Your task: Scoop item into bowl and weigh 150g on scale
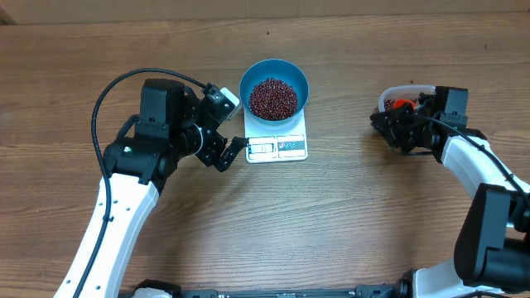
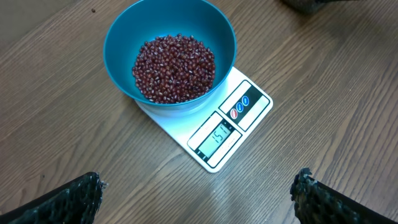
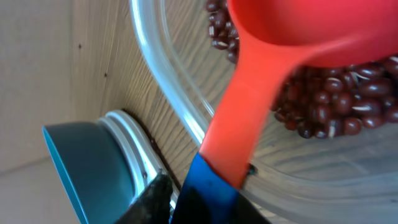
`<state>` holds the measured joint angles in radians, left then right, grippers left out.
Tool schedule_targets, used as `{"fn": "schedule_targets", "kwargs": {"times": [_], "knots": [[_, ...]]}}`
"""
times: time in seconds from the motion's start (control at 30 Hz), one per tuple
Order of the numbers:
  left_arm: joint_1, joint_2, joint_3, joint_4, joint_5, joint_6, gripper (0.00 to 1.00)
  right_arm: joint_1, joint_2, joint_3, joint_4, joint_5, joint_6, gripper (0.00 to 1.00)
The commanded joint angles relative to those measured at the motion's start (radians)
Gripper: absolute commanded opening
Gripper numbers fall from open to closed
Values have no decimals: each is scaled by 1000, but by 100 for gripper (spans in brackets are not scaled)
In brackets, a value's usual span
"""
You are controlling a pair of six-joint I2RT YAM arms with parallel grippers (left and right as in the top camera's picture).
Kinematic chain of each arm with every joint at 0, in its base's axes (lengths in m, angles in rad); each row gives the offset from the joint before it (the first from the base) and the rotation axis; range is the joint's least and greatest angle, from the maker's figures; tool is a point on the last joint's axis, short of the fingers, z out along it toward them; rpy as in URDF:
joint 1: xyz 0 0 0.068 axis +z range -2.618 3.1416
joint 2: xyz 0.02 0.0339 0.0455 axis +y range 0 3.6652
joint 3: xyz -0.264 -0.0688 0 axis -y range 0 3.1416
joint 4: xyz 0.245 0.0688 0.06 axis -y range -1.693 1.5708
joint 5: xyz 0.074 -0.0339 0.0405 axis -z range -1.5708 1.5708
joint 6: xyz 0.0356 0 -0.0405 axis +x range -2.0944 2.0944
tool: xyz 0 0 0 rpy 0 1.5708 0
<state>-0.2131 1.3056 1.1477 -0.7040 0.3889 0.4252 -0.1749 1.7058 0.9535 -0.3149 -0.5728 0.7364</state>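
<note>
Spread wide, the left gripper (image 1: 230, 152) sits just left of the scale (image 2: 186, 130), with its arm bent in from the near left. The blue bowl (image 2: 118, 43) stands on the scale and holds a heap of red-brown beans (image 2: 174, 67). Well off to the right, the right gripper (image 1: 387, 126) is at a clear tub (image 1: 411, 86) of more beans, its arm folded in from the near right. It holds a red scoop (image 3: 292, 37) by the handle.

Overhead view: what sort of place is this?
Most likely a robot lab bench, not a kitchen. A left arm and a right arm share a bare wood-grain table. The main props are a small white scale carrying a blue bowl of beans.
</note>
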Motion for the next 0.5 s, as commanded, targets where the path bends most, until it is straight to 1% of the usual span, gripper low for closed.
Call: {"fn": "schedule_targets", "kwargs": {"times": [0.0,0.27,0.47], "knots": [[10,2,3,1,3,-6,100,2,5,-5,3,-27,0,19],[10,2,3,1,3,-6,99,2,-6,-4,-24,-37,3,8],[10,2,3,1,3,-6,99,2,-49,-4,-37,-36,8,4]]}}
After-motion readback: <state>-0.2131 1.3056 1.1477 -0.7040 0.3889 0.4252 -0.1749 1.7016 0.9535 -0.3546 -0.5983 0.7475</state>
